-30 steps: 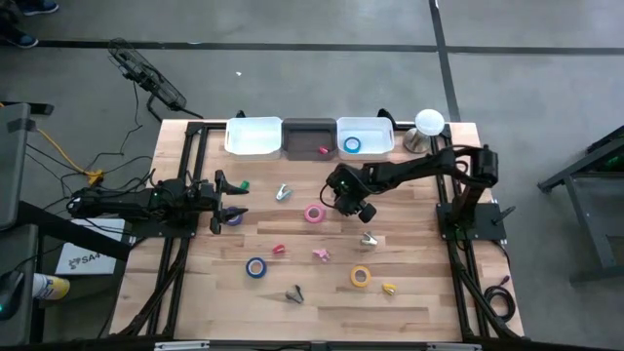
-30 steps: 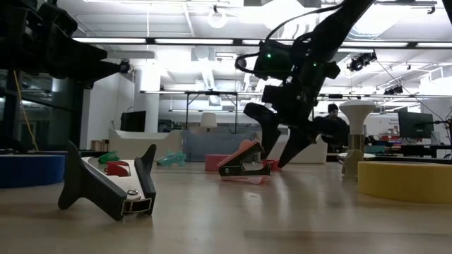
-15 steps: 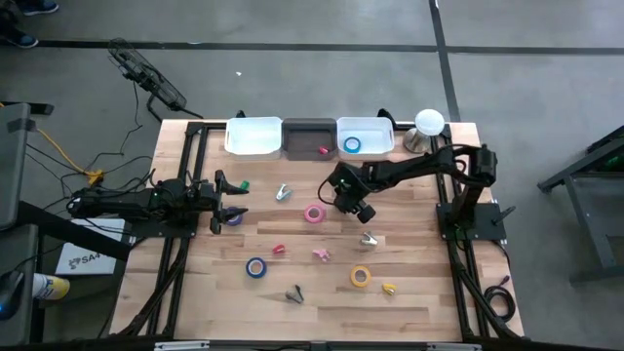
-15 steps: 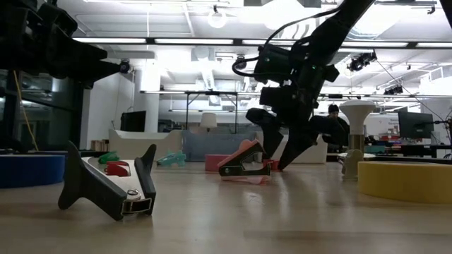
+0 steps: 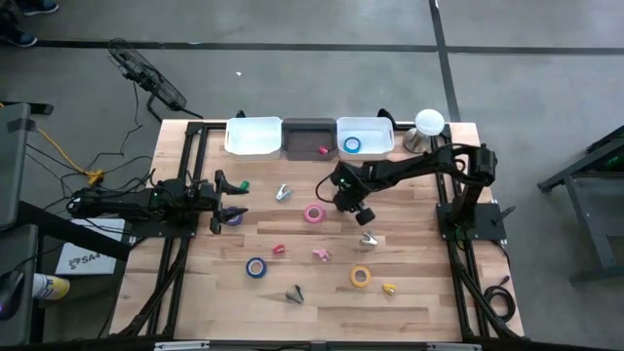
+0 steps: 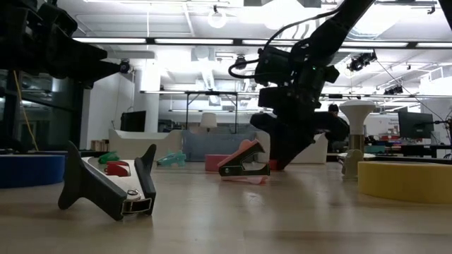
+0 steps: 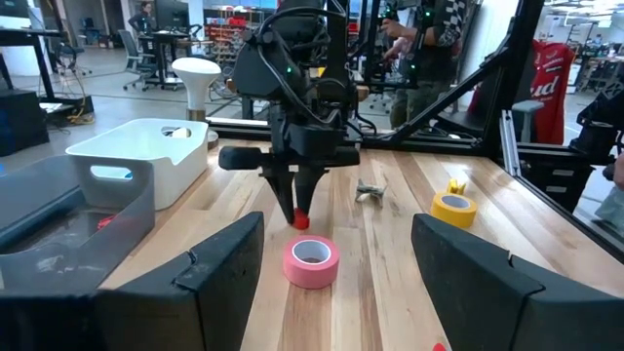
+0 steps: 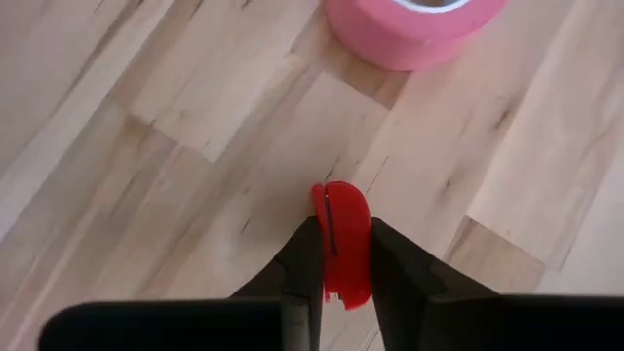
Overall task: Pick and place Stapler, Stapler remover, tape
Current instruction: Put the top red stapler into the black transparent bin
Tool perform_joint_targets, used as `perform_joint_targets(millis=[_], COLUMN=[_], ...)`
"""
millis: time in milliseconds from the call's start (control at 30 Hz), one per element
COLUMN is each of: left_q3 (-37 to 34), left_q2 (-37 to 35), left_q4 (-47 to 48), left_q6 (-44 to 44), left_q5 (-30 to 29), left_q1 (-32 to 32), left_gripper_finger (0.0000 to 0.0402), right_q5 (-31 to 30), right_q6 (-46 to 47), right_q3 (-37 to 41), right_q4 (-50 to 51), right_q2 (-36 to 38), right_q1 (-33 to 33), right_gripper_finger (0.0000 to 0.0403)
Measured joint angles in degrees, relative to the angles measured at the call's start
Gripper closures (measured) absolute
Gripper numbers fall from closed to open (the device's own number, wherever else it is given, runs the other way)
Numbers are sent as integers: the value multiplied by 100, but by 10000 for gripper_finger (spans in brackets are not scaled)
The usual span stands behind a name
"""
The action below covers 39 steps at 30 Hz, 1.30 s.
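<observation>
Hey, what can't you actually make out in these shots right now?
- Small red piece: the right gripper pinches it in the right wrist view, hiding its lower part, so I can't name it.
- Red item in the grey bin: too small in the high view.
- Pink tape roll: cut off by the picture edge.

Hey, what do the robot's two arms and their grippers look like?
Both arms are black and jointed. The right arm has looping black cables and a small green light near its wrist. The right gripper has two dark, tapering fingers. The left gripper has broad, matte black, wedge-shaped fingers.
</observation>
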<state>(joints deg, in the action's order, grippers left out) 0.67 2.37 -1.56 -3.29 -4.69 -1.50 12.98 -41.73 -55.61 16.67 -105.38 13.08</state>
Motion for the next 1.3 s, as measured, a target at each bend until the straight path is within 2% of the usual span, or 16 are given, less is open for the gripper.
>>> perform_joint_targets(millis=[233,667,933,1300], left_q3=[0,0,0,0], left_q2=[0,0,0,2], left_q4=[0,-2,-1,0], left_q6=[0,0,1,0], left_q5=[-2,-4,-3,0], left_q1=[0,0,0,-2], left_gripper_finger=[143,143,143,143], right_q5=[-189,-398,-333,70], right_q6=[802,2242,3298,4991], right_q3=[-446,-2773,-3537,-4508], right_q4=[561,2422,2107,1975], right_q2=[89,137,-19,-1307], right_q1=[121,610,1170,1869], right_gripper_finger=[356,353,352,348])
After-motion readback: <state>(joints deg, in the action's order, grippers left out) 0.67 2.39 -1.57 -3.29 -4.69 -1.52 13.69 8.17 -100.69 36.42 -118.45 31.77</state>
